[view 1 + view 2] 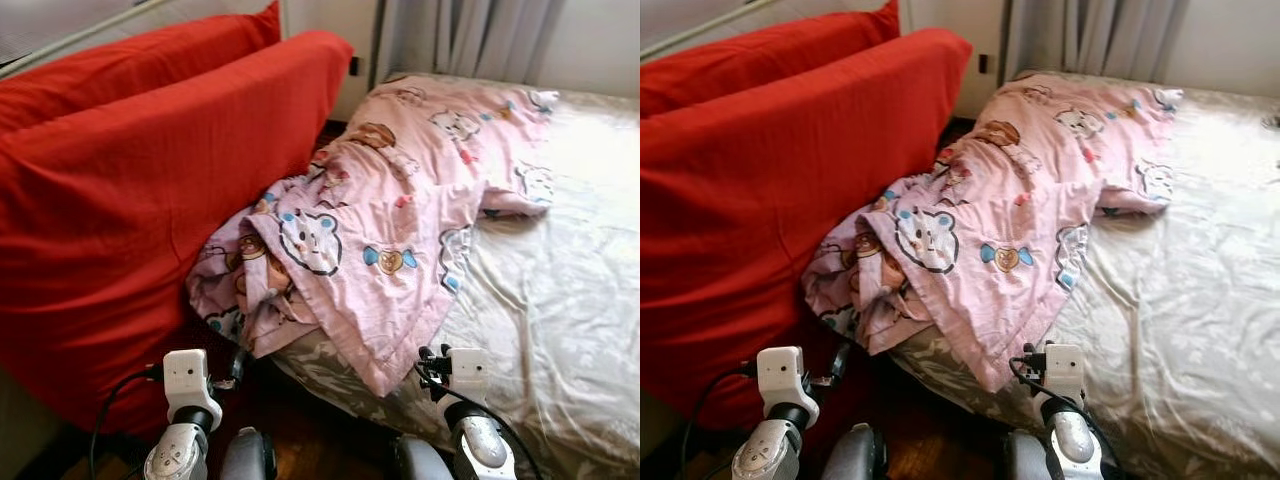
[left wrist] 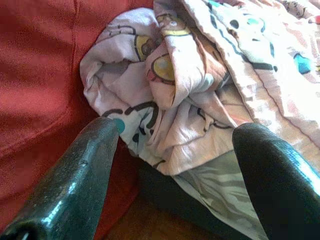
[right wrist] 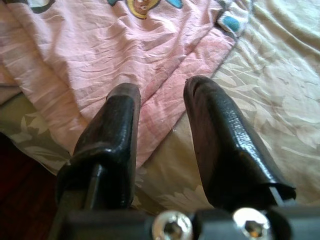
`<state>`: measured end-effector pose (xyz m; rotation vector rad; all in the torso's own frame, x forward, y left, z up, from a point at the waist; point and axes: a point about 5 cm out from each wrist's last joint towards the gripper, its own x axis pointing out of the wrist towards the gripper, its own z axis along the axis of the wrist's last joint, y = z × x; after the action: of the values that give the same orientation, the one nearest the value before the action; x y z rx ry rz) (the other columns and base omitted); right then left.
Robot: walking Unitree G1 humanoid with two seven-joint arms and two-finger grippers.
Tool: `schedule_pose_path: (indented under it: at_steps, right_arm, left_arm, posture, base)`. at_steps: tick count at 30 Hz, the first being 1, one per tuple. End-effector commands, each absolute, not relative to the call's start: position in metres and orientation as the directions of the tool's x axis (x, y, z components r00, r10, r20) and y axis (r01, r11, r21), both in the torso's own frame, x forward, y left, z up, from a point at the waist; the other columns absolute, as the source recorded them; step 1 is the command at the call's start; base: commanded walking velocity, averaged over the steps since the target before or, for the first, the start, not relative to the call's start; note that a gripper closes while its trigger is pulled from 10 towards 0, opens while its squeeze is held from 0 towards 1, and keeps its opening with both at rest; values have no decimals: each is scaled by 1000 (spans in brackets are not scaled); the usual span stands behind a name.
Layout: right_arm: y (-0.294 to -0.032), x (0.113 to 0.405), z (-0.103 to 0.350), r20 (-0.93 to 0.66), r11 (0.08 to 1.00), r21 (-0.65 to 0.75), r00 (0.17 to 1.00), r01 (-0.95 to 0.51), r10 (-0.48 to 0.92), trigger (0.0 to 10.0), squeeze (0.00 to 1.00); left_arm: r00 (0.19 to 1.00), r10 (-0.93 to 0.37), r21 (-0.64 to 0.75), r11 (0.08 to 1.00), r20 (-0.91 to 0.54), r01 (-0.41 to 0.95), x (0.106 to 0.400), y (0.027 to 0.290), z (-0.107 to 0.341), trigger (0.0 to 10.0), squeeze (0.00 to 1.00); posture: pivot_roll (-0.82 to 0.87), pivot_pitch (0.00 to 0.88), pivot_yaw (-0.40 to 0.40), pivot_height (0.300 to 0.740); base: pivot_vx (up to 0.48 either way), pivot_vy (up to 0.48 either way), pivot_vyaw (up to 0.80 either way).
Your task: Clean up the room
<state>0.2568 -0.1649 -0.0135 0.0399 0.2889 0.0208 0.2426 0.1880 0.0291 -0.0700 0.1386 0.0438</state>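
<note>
A pink blanket (image 1: 400,200) printed with cartoon bears was seen lying crumpled across the near left part of a bed (image 1: 570,300), its bunched end hanging over the bed's edge towards a dark wooden floor (image 1: 310,430). The bed was covered by a pale sheet (image 1: 1180,320) with a faint leaf pattern, and the far end of the blanket reached up towards grey curtains (image 1: 470,35) at the wall. Two large red cushions (image 1: 130,200) were propped upright just beside the bed on the left, and the blanket's bunched folds were pressed against the nearer one.

The left gripper (image 2: 175,150) was held low in front of the bunched end of the blanket, its fingers (image 2: 80,175) spread wide apart with nothing between them; the folds and the red cushion were seen beyond the tips. The right gripper (image 3: 162,100) was held just above the hanging corner of the blanket where it overlapped the sheet, with its fingers (image 3: 220,140) slightly apart and nothing clamped between them. Both silver arms were seen at the lower edge of the head views, the left arm (image 1: 185,420) before the cushion and the right arm (image 1: 470,420) before the bed's edge.
</note>
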Motion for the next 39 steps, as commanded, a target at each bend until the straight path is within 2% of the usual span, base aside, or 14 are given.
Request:
schedule_pose_path:
  at_steps: [1, 8, 21, 25, 39]
  right_arm:
    - [-160, 255, -16, -295, 998, 38, 954, -45, 55, 10000, 0]
    - [-156, 254, -16, -294, 997, 43, 953, -62, 72, 10000, 0]
    - [-159, 251, -22, -337, 997, 39, 938, -71, 80, 10000, 0]
    - [-158, 251, -23, -349, 997, 35, 934, -72, 80, 10000, 0]
    - [-159, 251, -25, -366, 997, 44, 928, -59, 71, 10000, 0]
  left_arm:
    - [987, 49, -61, 996, -152, -58, 242, 190, 28, 10000, 0]
    - [988, 47, -58, 997, -146, -56, 244, 191, 30, 10000, 0]
    - [987, 42, -75, 996, -154, -54, 246, 191, 28, 10000, 0]
    - [987, 39, -75, 996, -153, -51, 248, 192, 29, 10000, 0]
    - [986, 38, -68, 996, -162, -49, 248, 191, 27, 10000, 0]
  posture:
    - [-61, 101, 42, 626]
    - [-61, 100, 42, 626]
    - [-62, 102, 45, 626]
    - [-61, 103, 44, 626]
    - [-62, 102, 43, 626]
  base:
    - [0, 0, 0]
    - [0, 0, 721]
    - [0, 0, 0]
    - [0, 0, 800]
    - [0, 0, 0]
